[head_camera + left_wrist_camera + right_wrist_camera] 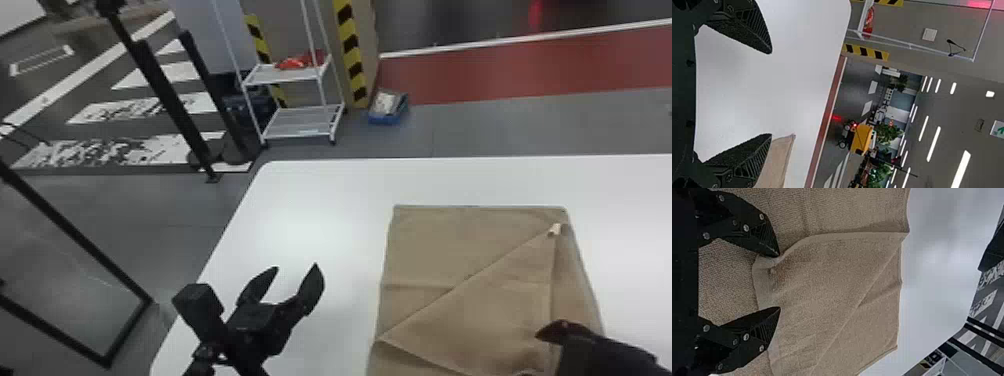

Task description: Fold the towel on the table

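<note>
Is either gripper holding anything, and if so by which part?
Nothing is held: the left gripper is open beside the towel, the right gripper half-open and closing over it.

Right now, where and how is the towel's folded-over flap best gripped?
Probably pinch the flap at its loose corner, coming from the robot's right with the right gripper. Two hems meet there, and one ripples up, giving an edge; the diagonal fold offers none.
</note>
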Controlling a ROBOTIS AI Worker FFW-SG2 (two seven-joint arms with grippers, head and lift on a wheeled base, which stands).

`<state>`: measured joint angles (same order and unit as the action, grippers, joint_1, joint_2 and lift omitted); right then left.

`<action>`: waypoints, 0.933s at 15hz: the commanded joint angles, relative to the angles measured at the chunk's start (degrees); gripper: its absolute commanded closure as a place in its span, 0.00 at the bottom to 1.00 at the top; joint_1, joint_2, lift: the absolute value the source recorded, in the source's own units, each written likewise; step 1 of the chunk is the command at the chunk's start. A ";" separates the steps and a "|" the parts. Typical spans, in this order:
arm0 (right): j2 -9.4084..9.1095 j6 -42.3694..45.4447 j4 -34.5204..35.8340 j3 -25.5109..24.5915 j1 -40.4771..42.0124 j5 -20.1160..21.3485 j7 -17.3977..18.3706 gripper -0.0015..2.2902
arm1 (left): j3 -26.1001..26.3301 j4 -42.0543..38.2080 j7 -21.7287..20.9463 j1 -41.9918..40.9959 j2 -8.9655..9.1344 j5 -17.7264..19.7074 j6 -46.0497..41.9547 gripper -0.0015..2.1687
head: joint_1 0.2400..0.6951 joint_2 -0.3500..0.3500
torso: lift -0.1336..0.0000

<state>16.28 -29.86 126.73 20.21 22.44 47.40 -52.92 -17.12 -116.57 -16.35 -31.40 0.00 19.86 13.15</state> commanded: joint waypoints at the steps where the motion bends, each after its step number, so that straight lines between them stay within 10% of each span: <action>1: -0.28 0.01 -0.08 0.00 -0.20 0.06 -1.13 0.34 | -0.02 0.11 0.00 0.02 0.15 0.00 0.00 0.06 | 1.00 0.99 | 0.11; 5: -0.28 0.89 0.01 -0.79 -0.12 -0.03 -2.54 0.73 | -0.11 0.38 -0.44 0.11 0.15 0.09 0.00 0.06 | 1.00 1.00 | 0.11; 14: 0.07 -0.34 9.33 -20.74 3.49 -17.96 -5.17 0.74 | 1.48 -1.21 -6.59 6.61 0.15 -4.66 9.84 0.07 | 1.00 0.81 | 0.11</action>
<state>15.82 -29.58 135.20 2.93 25.68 32.71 -57.93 -16.22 -117.00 -22.76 -26.18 0.00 16.85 20.16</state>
